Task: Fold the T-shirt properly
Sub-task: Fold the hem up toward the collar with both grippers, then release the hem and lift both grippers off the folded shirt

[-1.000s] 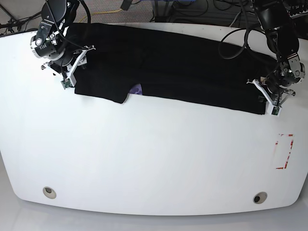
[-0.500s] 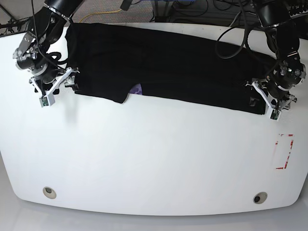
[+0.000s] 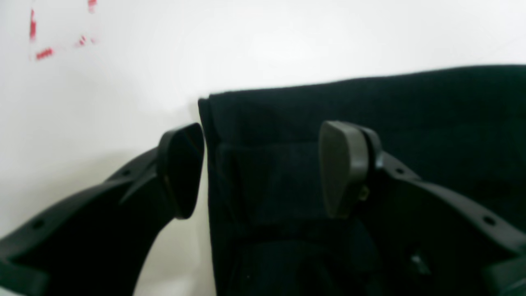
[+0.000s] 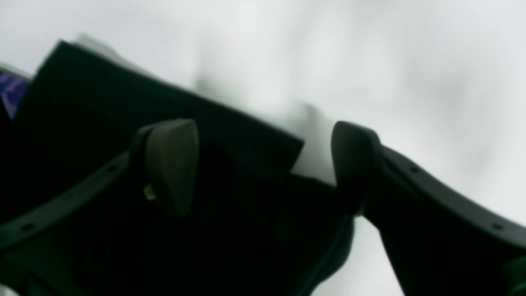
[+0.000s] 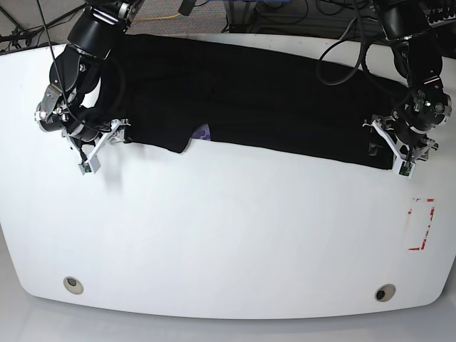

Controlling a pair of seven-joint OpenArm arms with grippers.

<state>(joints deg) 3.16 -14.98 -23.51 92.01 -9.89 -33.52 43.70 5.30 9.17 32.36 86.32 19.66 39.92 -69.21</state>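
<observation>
Lying as a long black band across the upper part of the base frame, the T-shirt (image 5: 256,100) runs from upper left down to middle right on the white table (image 5: 214,235), its long axis nearly level and dipping a little toward the right. A scrap of purple print (image 5: 203,132) peeks out along its lower edge, left of centre.

At the left of that frame the right gripper (image 5: 100,142) sits at the band's lower left corner, fingers (image 4: 170,164) spread wide and empty. In its wrist view one pad hangs over the cloth and the other over bare table, so the corner lies between them, though blur makes contact hard to judge.

At the right, the left gripper (image 5: 399,146) sits at the lower right corner, fingers (image 3: 341,168) likewise apart and holding nothing. The shirt's end edge (image 3: 205,164) lies just inside the left-hand pad. Red tape marks (image 5: 420,224) lie below it.

Each arm is nearest its own end, so the coming grasp probably takes both near corners.
</observation>
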